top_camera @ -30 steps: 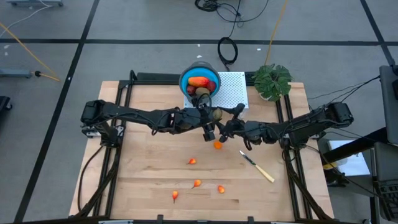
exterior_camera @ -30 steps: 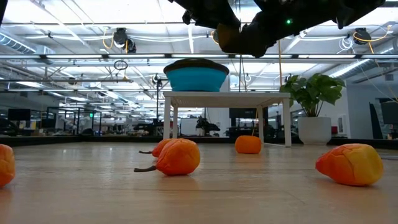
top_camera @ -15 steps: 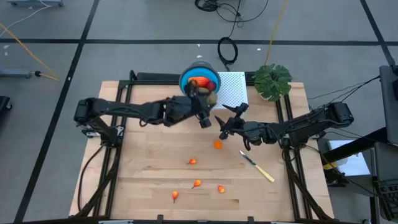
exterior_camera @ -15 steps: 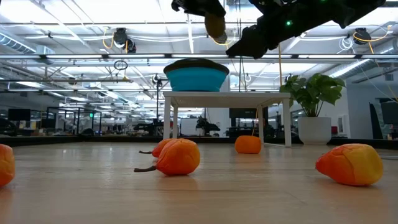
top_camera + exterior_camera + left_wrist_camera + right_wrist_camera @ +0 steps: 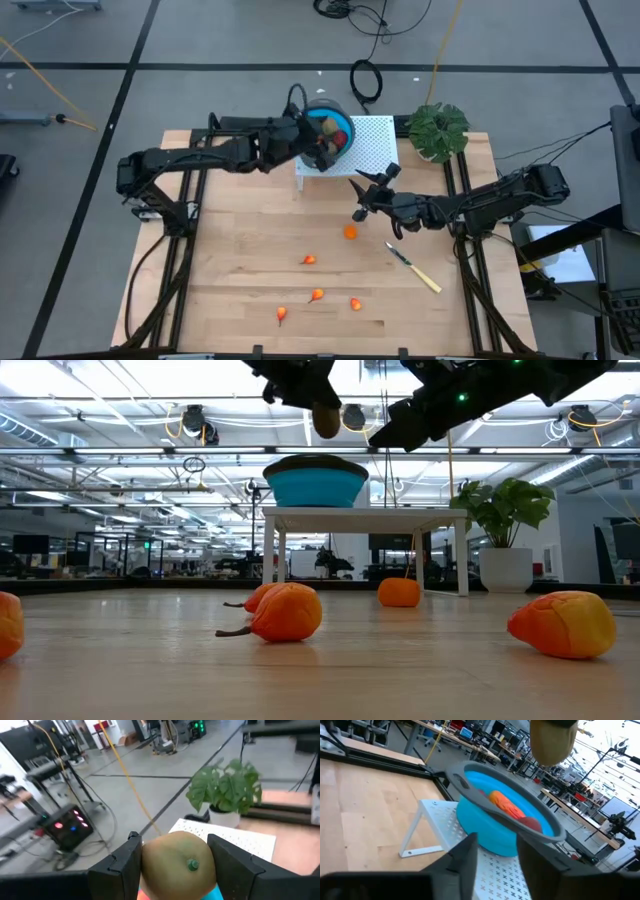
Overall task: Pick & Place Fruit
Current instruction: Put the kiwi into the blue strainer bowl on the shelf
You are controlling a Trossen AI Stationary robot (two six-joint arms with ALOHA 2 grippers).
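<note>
My left gripper (image 5: 320, 145) is shut on a brown-green oval fruit (image 5: 177, 862) and holds it over the blue grey-rimmed bowl (image 5: 505, 832). That bowl stands on a white perforated stand (image 5: 372, 140) at the table's far edge. In it lie an elongated red-yellow fruit (image 5: 504, 804) and a dark red ball (image 5: 531, 824). My right gripper (image 5: 362, 192) hovers near the table's middle, open and empty, pointing toward the bowl. Several small orange-red fruit bits (image 5: 350, 233) lie on the wooden table. My left gripper pinches the oval fruit by its two opposite sides (image 5: 149, 867), one finger on each. The fingers reach out about level from the table's left side. The fruit is lifted clear and hangs above the bowl's rim (image 5: 326, 420), its green stem nub facing back toward the wrist.
A knife with a pale yellow handle (image 5: 415, 268) lies to the right of the orange bits. A potted green plant (image 5: 437, 130) stands at the far right corner beside the stand. Black frame rails (image 5: 200, 190) run along the table's left and right sides.
My left gripper has carried the oval fruit away from my right gripper at the table's middle. It went toward the far edge and up, and is now over the bowl. My right gripper has stayed where it was, and the fruit on the table has not moved.
</note>
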